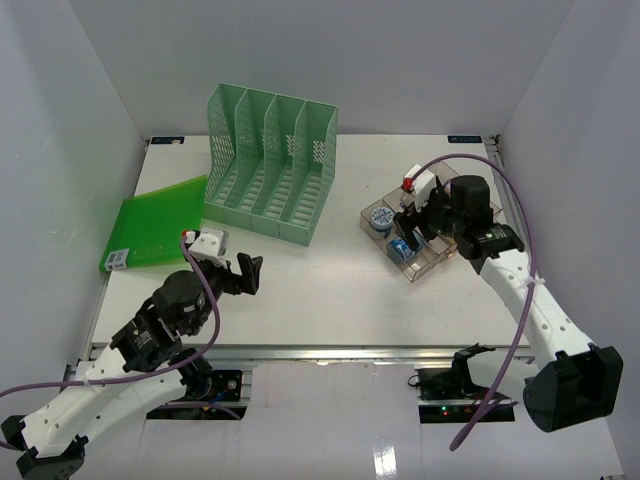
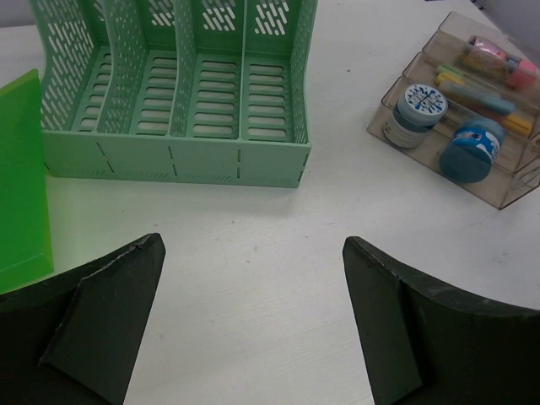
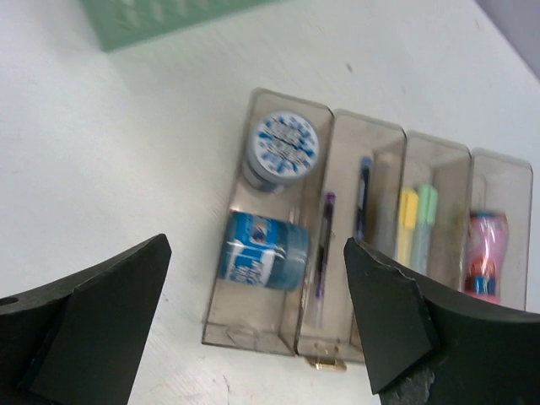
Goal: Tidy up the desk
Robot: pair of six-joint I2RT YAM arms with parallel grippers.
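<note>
The left fingers were spread wide and empty above the white table, facing the green rack, likely scouting the green folder beside it. The right fingers, also parted and empty, hung over the clear tray holding sorted pens, perhaps checking its contents.

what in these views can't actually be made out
Top view: the right arm covers part of the clear tray.
Right wrist view: print on the round jar lid and the blue jar is blurred, unreadable.
Left wrist view: the green folder is cut off by the left edge.
Top view: the folder's corner label is too small to read.
</note>
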